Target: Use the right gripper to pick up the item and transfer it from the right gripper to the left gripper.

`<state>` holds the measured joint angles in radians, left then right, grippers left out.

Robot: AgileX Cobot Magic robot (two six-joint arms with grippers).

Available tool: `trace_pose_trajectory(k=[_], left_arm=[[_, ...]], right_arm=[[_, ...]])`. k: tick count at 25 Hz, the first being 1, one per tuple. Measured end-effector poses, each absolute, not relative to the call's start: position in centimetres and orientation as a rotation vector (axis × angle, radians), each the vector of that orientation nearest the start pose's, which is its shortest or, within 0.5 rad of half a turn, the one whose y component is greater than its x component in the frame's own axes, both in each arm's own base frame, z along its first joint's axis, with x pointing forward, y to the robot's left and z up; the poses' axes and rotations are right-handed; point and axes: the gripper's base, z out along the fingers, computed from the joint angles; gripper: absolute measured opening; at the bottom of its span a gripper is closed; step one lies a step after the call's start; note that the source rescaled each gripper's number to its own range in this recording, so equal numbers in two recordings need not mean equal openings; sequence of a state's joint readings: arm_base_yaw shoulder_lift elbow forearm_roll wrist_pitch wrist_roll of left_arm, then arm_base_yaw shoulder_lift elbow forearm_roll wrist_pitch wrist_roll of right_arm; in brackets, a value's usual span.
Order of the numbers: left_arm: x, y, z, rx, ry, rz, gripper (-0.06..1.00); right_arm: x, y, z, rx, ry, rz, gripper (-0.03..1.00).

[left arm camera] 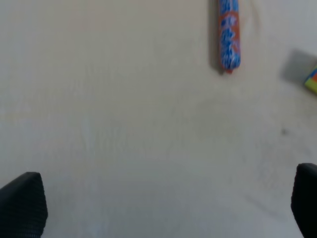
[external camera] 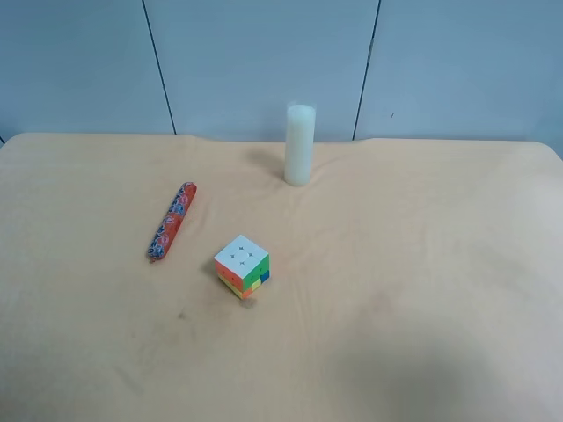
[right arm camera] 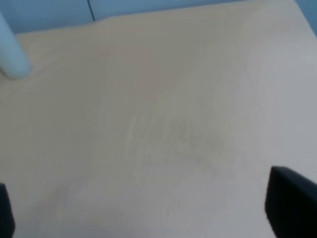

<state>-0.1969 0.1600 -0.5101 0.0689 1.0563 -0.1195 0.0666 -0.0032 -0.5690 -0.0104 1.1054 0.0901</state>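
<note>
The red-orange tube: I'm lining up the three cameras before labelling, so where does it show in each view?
Exterior high: the red-orange tube lies flat on the table, left of the puzzle cube, slanting up to the right.
Left wrist: its end reaches in from the top edge, right of centre.
Right wrist: not in it.
Shared landmarks: the puzzle cube's corner shows at the left wrist view's right edge; the white cylinder shows in the right wrist view.

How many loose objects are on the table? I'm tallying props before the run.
3: the item toward the overhead view's left, puzzle cube mid-table, white cylinder upright at the back.
</note>
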Motion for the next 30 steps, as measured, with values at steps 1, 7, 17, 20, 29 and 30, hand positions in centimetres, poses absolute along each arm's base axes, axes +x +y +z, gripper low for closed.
trace_pose_trajectory(k=[1, 7, 17, 20, 29, 30], left_arm=[[1.7, 0.2, 28.0, 0.087, 2.170, -0.097, 1.00], [-0.4, 0.6, 28.0, 0.071, 2.033, -0.114, 1.00], [-0.6, 0.4, 28.0, -0.137, 2.020, -0.003, 1.00], [-0.7, 0.3, 28.0, -0.178, 2.017, 0.015, 1.00], [-0.7, 0.3, 28.0, -0.181, 2.017, 0.013, 1.00], [-0.7, 0.3, 28.0, -0.181, 2.017, 0.013, 1.00]], right_arm=[[-1.6, -0.2, 29.2, 0.025, 2.018, 0.087, 1.00], [-1.6, -0.2, 29.2, 0.025, 2.018, 0.087, 1.00], [-1.6, -0.2, 29.2, 0.025, 2.018, 0.087, 1.00], [-1.6, -0.2, 29.2, 0.025, 2.018, 0.087, 1.00], [-1.6, -0.2, 29.2, 0.025, 2.018, 0.087, 1.00], [-1.6, -0.2, 29.2, 0.025, 2.018, 0.087, 1.00]])
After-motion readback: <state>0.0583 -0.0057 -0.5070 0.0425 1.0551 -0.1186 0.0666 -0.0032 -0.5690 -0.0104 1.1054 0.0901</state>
